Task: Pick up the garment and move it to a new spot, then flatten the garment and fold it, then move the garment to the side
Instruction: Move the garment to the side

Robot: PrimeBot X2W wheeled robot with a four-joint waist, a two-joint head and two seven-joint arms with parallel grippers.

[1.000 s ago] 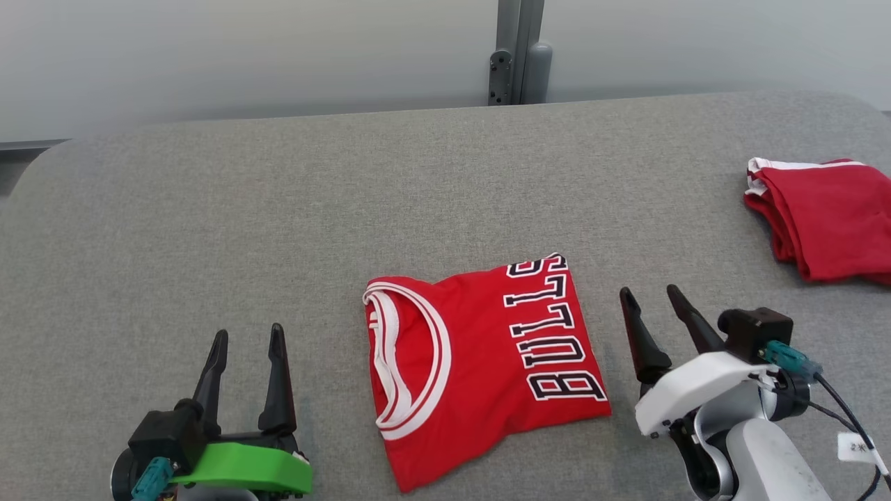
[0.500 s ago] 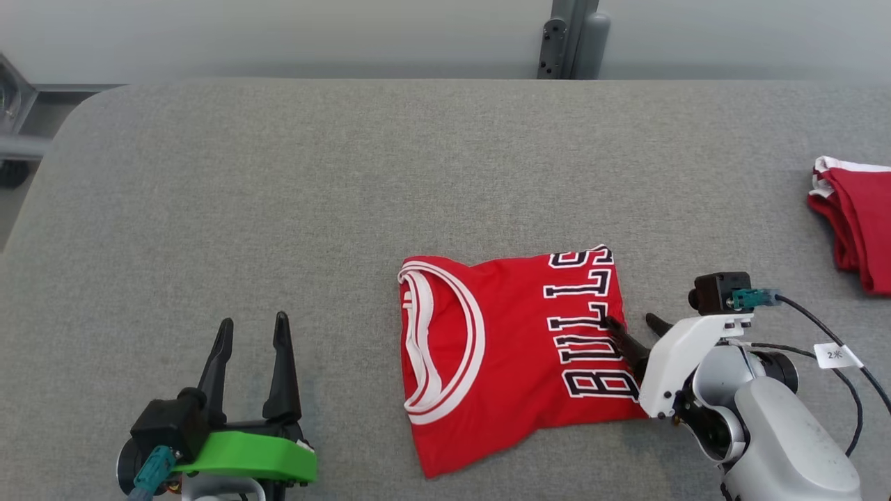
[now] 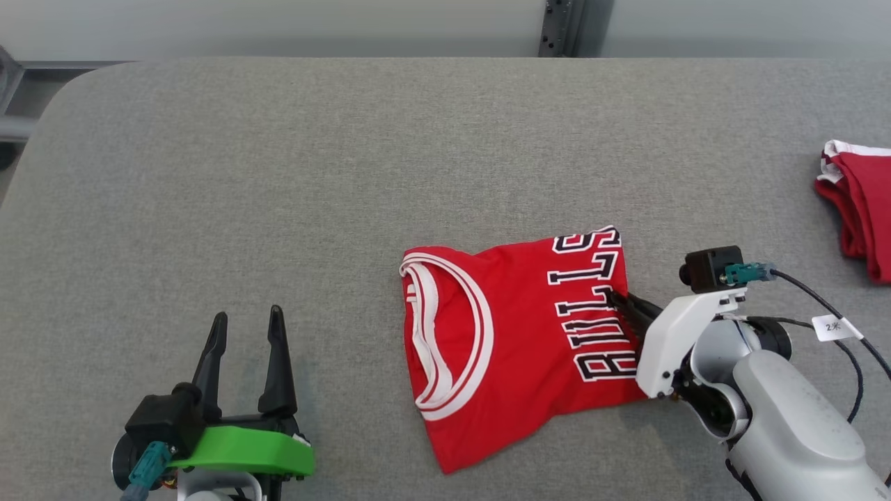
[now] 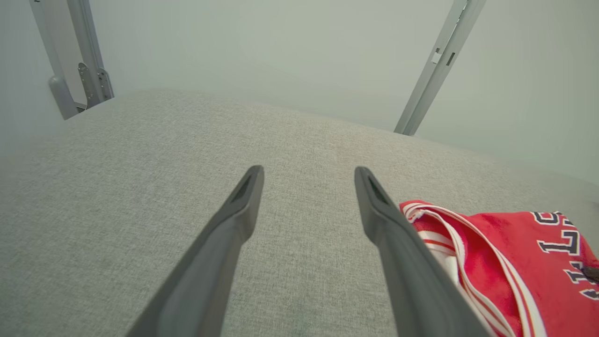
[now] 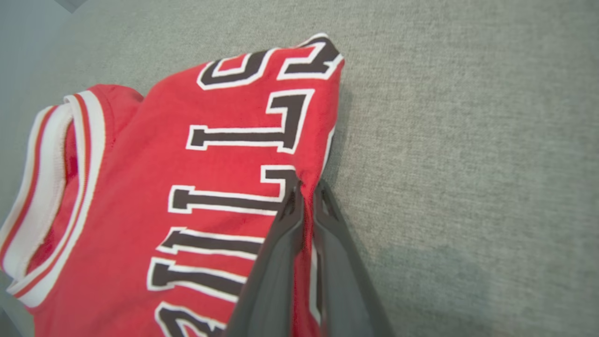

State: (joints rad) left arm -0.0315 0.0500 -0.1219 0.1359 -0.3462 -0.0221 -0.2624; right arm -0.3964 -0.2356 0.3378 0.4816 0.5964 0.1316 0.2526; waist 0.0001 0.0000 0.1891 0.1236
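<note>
The garment [image 3: 515,341] is a folded red jersey with white trim and black lettering, lying on the grey padded table [image 3: 313,174] right of centre. My right gripper [image 3: 616,300] is shut on the garment's right edge; the right wrist view shows the red cloth [image 5: 196,187] pinched between its fingertips [image 5: 306,192]. At the lower left my left gripper [image 3: 247,325] stands open over bare table, well left of the garment. Its wrist view shows the open fingers [image 4: 245,196] and the garment's collar [image 4: 468,252] to their right.
A second folded red cloth [image 3: 860,205] lies at the table's right edge. A grey metal post [image 3: 564,28] stands behind the far edge. The table's left and far parts are bare grey fabric.
My right gripper moved left onto the garment's right edge and shut on it. The head camera shifted, so the whole picture slid. The left gripper stayed open in place.
</note>
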